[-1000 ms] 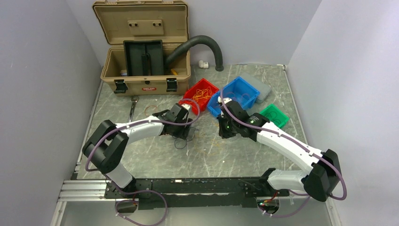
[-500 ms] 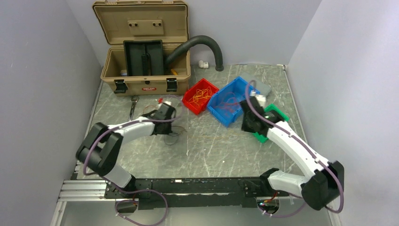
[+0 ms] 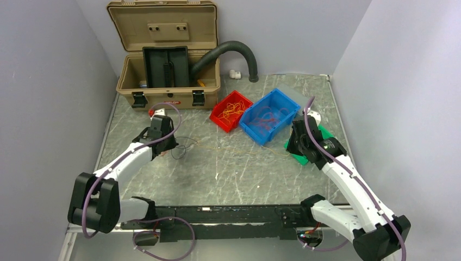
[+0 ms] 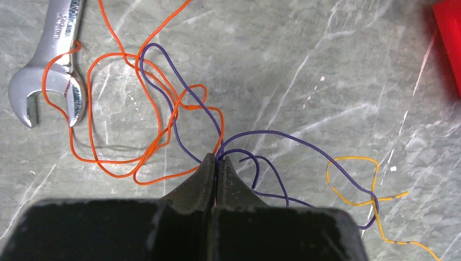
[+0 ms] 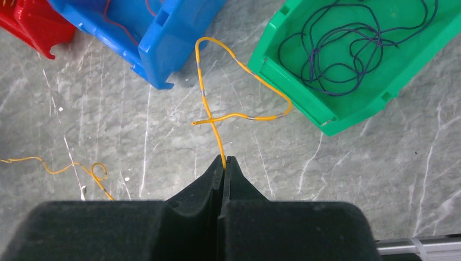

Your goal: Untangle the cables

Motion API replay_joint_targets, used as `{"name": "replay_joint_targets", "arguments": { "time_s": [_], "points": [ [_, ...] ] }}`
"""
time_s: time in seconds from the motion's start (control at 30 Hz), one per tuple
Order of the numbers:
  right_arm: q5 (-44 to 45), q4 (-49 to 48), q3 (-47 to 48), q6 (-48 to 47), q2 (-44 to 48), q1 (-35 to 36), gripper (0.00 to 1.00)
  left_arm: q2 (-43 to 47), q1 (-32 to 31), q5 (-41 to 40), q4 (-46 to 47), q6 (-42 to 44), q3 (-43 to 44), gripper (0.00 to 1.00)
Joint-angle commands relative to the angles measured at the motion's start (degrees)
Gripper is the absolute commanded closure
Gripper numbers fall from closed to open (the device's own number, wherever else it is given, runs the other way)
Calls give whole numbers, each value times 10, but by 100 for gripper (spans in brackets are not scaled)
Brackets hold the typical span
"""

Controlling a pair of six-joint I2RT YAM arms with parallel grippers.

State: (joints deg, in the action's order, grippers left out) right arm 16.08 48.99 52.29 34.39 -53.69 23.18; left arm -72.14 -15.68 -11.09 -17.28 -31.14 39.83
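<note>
Marble tabletop (image 3: 239,174); both arms stretch forward, wide apart. Left gripper (image 4: 216,165) pinches tangled orange-and-purple cables (image 4: 220,142); right gripper (image 5: 223,162) pinches a yellow cable (image 5: 217,141) beside the green bin (image 5: 375,103).

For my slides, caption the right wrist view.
Right gripper pinches a thin yellow wire looping between a blue plastic bin and a green bin holding purple wire.
</note>
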Motion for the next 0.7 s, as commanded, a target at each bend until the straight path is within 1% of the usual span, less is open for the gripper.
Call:
{"name": "replay_joint_targets", "arguments": {
  "time_s": [0.0, 0.07, 0.13, 0.3, 0.37, 0.43, 0.53, 0.57, 0.6, 0.63, 0.67],
  "points": [
    [22, 4, 19, -2, 8, -1, 100, 30, 31, 25, -2, -41, -10, 100],
    [108, 42, 36, 40, 16, -1, 100, 36, 67, 60, 11, -64, -28, 100],
    [166, 66, 45, 82, 37, -6, 100, 41, 100, 84, 18, -80, -45, 100],
    [237, 102, 54, 142, 77, -11, 100, 47, 139, 103, 28, -103, -68, 100],
    [280, 140, 65, 189, 87, -10, 100, 45, 151, 119, 34, -111, -74, 100],
    [299, 143, 72, 192, 105, -11, 100, 44, 156, 140, 47, -110, -82, 100],
    [269, 84, 61, 135, 140, -10, 100, 48, 172, 140, 47, -110, -83, 100],
    [241, 62, 55, 108, 146, -11, 100, 51, 172, 146, 51, -109, -83, 100],
    [191, 21, 44, 52, 151, -11, 100, 54, 172, 152, 56, -100, -82, 100],
    [121, -14, 34, 8, 150, -10, 100, 58, 171, 160, 61, -89, -80, 100],
    [54, -37, 26, -17, 147, -11, 100, 64, 169, 175, 70, -77, -79, 100]
  ]
}}
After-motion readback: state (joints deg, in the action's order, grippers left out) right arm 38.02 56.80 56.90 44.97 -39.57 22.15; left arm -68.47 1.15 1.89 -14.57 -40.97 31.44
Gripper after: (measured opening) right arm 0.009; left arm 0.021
